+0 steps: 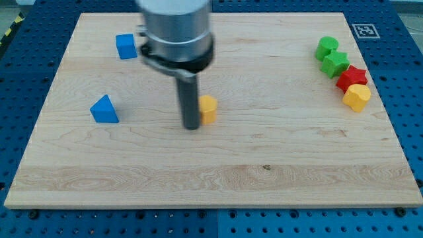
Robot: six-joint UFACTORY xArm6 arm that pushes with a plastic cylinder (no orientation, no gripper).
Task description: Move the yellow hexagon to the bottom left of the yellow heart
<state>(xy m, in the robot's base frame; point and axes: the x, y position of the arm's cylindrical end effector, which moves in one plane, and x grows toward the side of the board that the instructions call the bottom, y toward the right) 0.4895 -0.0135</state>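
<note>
- Nearest strip of the board (211, 185), along its bottom edge, is lying bare; nothing to steer around there.
- My tip (192, 127) is sitting on the wood a little left of the board's middle, touching or all but touching the left face of the yellow hexagon (209, 109). The rod is partly covering that block, so I cannot tell for sure whether contact is made.
- No pincer on this rig, only the rod; nothing to spread or press together.
- Blue triangle (104, 110) is resting well apart toward the left edge, out of the way.
- Yellow heart (357, 97) is lying near the right edge, last in a diagonal row: red star (351, 78) touching it above, then green star (335, 63) and another green block (326, 47), shape unclear.
- Blue cube (125, 46) is sitting near the top-left corner, far from the work.
- Judgement: I am reading the step as a long push toward the right edge, hardly begun. The tip is on the correct side. To do it well I should be keeping the push line through the hexagon's centre so it does not slip off sideways, aiming slightly toward the bottom edge, and stopping short of the heart so the row is not disturbed.
</note>
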